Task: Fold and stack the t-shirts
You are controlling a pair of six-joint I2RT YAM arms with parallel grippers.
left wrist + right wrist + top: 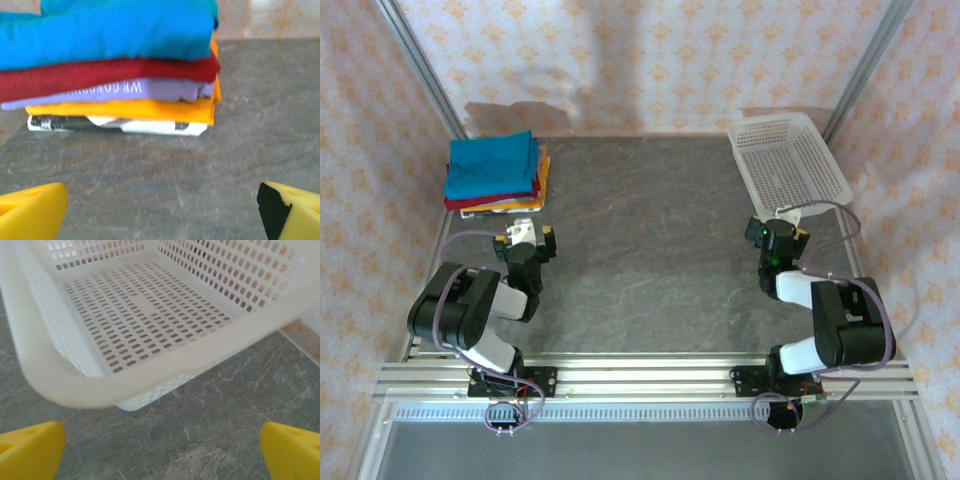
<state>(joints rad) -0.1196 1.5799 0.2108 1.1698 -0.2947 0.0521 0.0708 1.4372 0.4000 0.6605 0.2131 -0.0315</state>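
Neatly folded, the t-shirts (pixel 495 178) sit stacked at the upper left of the top view, on the table (pixel 650 250). The teal shirt (pixel 110 30) is on top, then the red shirt (pixel 100 75), purple shirt (pixel 165 90) and orange shirt (pixel 125 109), with a white piece (pixel 150 126) at the bottom. The left gripper (pixel 525 238) sits just below the stack in the frame, jaws spread wide, holding nothing. The right gripper (pixel 778 228), likewise wide open and empty, faces the basket (pixel 790 160) at the upper right.
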